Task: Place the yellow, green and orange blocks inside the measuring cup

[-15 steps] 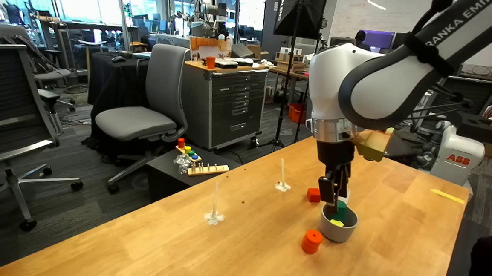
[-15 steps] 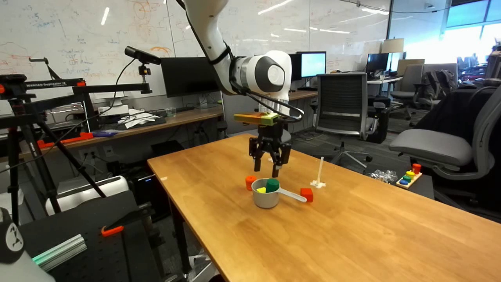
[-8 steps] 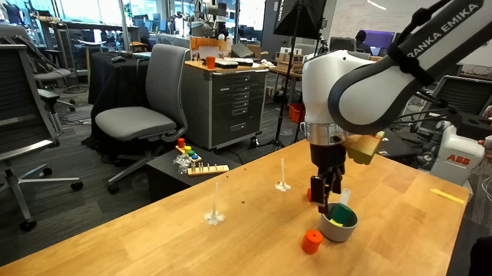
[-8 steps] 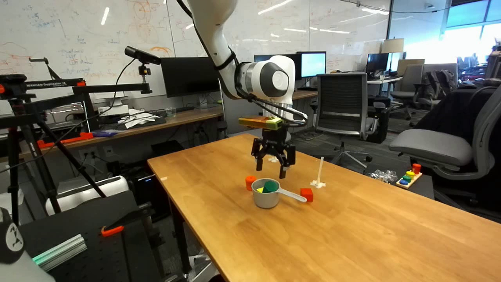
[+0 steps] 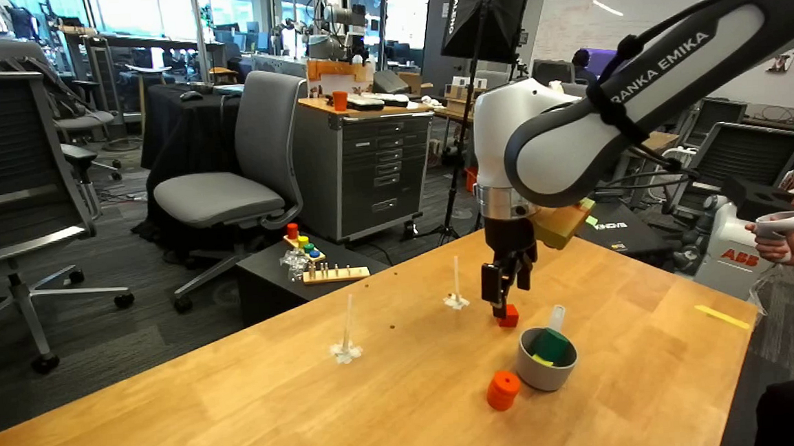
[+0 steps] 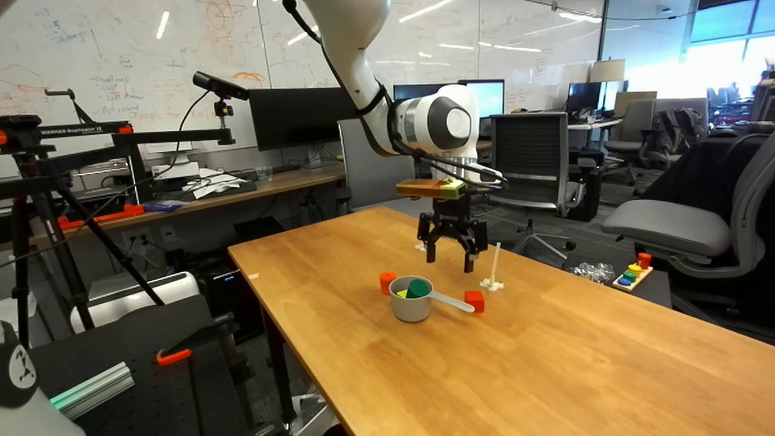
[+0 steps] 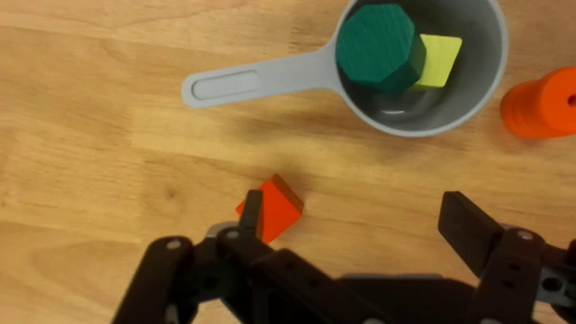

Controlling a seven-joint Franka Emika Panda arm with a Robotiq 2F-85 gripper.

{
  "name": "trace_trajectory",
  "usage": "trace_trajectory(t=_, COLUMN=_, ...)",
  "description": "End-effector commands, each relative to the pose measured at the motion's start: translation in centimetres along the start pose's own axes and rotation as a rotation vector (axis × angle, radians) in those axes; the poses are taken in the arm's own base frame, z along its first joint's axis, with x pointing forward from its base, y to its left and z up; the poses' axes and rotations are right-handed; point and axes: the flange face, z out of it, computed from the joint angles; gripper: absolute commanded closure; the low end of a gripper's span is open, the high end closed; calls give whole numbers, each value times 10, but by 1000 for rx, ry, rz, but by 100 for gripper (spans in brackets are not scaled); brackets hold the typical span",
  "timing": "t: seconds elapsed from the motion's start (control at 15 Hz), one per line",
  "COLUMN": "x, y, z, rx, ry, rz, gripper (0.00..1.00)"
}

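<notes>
The measuring cup (image 7: 494,90) stands upright on the wooden table (image 7: 67,157) in the upper right of the wrist view, the top edge of the frame cutting its rim. The flat handle (image 7: 270,78) gives the cup its long axis, running left from the rim and dipping slightly toward its left end. In an exterior view the handle (image 5: 557,318) points up the frame, a touch to the right; in an exterior view the handle (image 6: 451,300) slopes down to the right, its tip overlapping the red cube (image 6: 476,298). Inside the cup, the green block (image 7: 375,42) sits tilted at the handle side, its many-sided end turned up and leaning to the left of the wrist view. The yellow block (image 7: 440,58) lies lower, just right of the green one and partly covered by it, its visible face longer from top to bottom of the frame. The orange block (image 7: 528,110), a ridged cylinder with a hole in its top, stands outside the cup, just beside it at the right edge of the wrist view, its axis upright. The gripper (image 7: 352,209) shows at the bottom of the wrist view with its fingers wide apart, tabletop visible between them; the finger at frame left hides part of the red cube. In both exterior views it hangs above the table.
</notes>
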Motion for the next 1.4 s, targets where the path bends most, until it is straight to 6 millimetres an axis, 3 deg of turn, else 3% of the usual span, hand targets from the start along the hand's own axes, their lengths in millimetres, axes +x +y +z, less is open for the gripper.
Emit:
trace_trajectory(t=0.0, x=24, y=8, z=-3, rx=-34, ry=-1, rz=-7, gripper=0)
trace_trajectory(t=0.2, x=36, y=19, z=6, rx=-28, ry=0, rz=28, gripper=0)
trace_trajectory(t=0.67, x=57, y=51, z=54, rx=142, ry=-15, rz=390, gripper=0)
trace_trajectory(t=0.93, x=64, y=53, z=68, rx=217, ry=-22, rz=547, gripper=0)
trace_trajectory(t=1.33, x=66, y=48, z=77, rx=249, ry=-39, rz=618, gripper=0)
